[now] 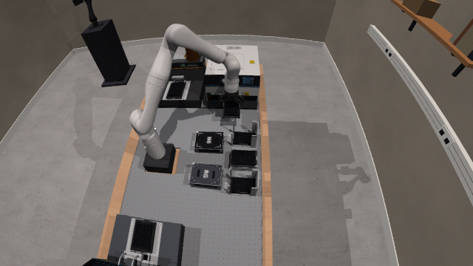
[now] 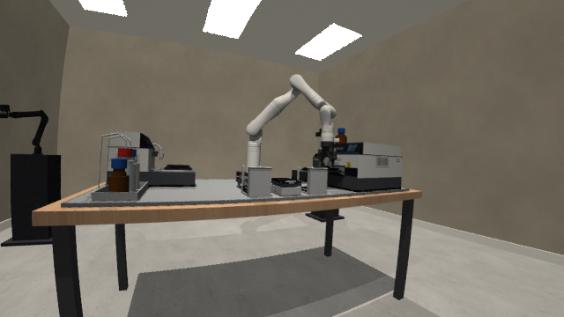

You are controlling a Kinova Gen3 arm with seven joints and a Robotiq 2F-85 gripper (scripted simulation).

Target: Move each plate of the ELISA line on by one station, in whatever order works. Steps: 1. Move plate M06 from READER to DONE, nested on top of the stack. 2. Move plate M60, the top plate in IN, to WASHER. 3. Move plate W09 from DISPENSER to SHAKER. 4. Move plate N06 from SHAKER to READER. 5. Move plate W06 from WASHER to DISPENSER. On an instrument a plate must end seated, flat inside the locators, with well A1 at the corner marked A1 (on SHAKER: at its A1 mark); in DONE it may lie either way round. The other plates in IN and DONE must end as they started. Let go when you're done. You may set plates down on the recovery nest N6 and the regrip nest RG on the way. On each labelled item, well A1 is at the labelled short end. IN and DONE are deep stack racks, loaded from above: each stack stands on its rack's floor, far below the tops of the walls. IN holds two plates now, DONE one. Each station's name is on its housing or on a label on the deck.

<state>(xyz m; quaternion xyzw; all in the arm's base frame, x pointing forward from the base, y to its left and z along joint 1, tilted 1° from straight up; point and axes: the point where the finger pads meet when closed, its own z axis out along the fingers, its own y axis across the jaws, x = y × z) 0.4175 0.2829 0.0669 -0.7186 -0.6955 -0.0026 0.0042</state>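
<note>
My gripper (image 1: 231, 104) is open and stands right over a black plate (image 1: 231, 110) on the tray in front of the white reader; I cannot tell whether the fingers touch the plate. In the side view the gripper (image 2: 323, 159) hangs low at the reader's front (image 2: 370, 165). Another plate (image 1: 175, 90) lies on the black instrument to the reader's left. A plate (image 1: 243, 158) sits on the station between two stack racks (image 1: 242, 138) (image 1: 242, 185). One more plate (image 1: 143, 235) lies on the near instrument.
The empty nests N6 (image 1: 209, 141) and RG (image 1: 205, 174) lie left of the racks. The arm's base (image 1: 160, 158) stands at the left edge of the deck. A bottle tray (image 2: 119, 180) stands at the near end. The rack walls (image 2: 259, 180) rise above the deck.
</note>
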